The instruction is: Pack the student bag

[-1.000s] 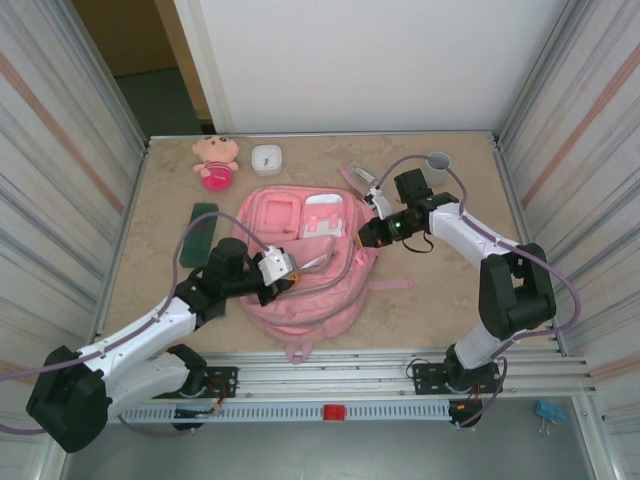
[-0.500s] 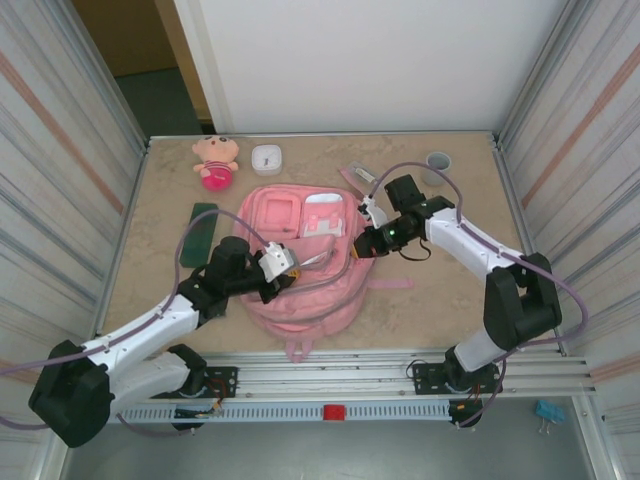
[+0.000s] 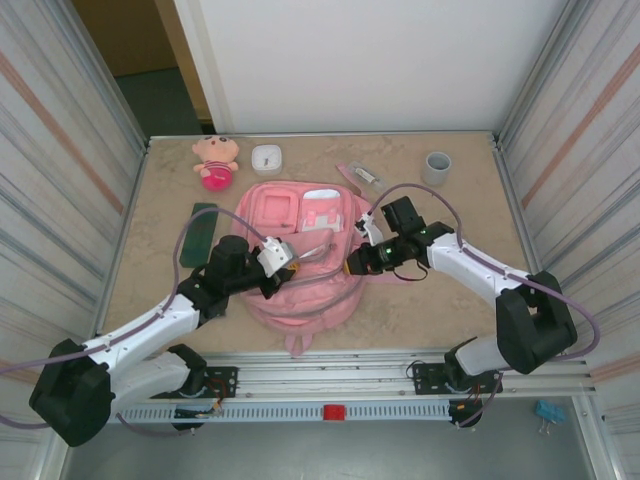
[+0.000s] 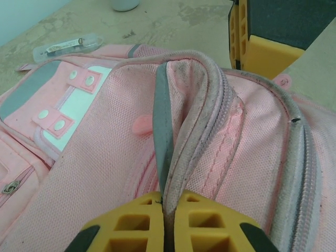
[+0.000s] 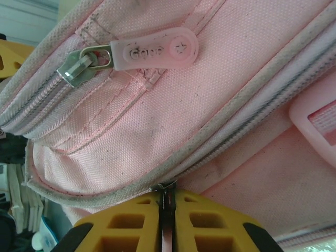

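The student bag (image 3: pixel 300 280), a large pink backpack with white-trimmed pockets, lies flat mid-table. My left gripper (image 3: pixel 283 262) is shut on the bag's grey piped opening rim (image 4: pixel 170 173), which rises in a fold from the jaws. My right gripper (image 3: pixel 350 267) is at the bag's right edge, shut on a thin zipper tab (image 5: pixel 167 195) along the zipper seam. A second zipper slider with a pink rubber pull (image 5: pixel 157 50) lies free on the fabric above. One yellow finger of the right gripper (image 4: pixel 262 31) appears beyond the fold in the left wrist view.
A pink plush doll (image 3: pixel 216 160) and a small white box (image 3: pixel 266 158) sit at the back left. A dark green flat case (image 3: pixel 201 233) lies left of the bag. A grey cup (image 3: pixel 437 167) and a clear pen packet (image 3: pixel 360 176) lie at the back right.
My right gripper has travelled toward the near left along the bag's right edge, dragging the zipper. The left gripper kept its hold and barely moved.
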Controlling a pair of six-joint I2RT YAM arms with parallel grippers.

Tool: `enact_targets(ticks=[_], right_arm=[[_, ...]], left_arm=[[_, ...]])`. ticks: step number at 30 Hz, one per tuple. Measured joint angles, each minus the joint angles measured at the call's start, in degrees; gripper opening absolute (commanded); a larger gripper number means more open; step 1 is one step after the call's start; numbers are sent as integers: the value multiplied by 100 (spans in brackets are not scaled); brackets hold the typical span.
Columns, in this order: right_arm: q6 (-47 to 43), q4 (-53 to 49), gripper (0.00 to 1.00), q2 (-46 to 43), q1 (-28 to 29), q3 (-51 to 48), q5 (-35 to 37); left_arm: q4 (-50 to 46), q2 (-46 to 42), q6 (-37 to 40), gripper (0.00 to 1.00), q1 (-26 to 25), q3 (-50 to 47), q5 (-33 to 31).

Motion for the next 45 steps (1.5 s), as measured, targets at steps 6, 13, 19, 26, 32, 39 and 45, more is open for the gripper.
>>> enact_targets(ticks=[6, 13, 19, 26, 32, 39, 45], right_arm=[[149, 68, 0, -50, 0, -31, 33], [326, 116, 0, -461, 140, -35, 168], [815, 481, 0, -807, 713, -35, 289], [1545, 1016, 0, -769, 1768, -24, 1137], [2035, 1475, 7, -511, 2184, -26, 1624], [2138, 1250, 43, -933, 2133, -31, 1788], [2527, 1189, 58, -2035, 1228, -479, 1834]], left_arm=[[17, 7, -2, 0, 0, 0, 2], [129, 7, -157, 1, -2, 0, -166], [286, 28, -278, 1, -107, 0, -553], [378, 190, -315, 1, -391, 0, -785], [525, 337, -363, 1, -487, 0, -807], [643, 245, -387, 2, -496, -4, -874], [767, 68, -385, 2, -496, -188, -879]])
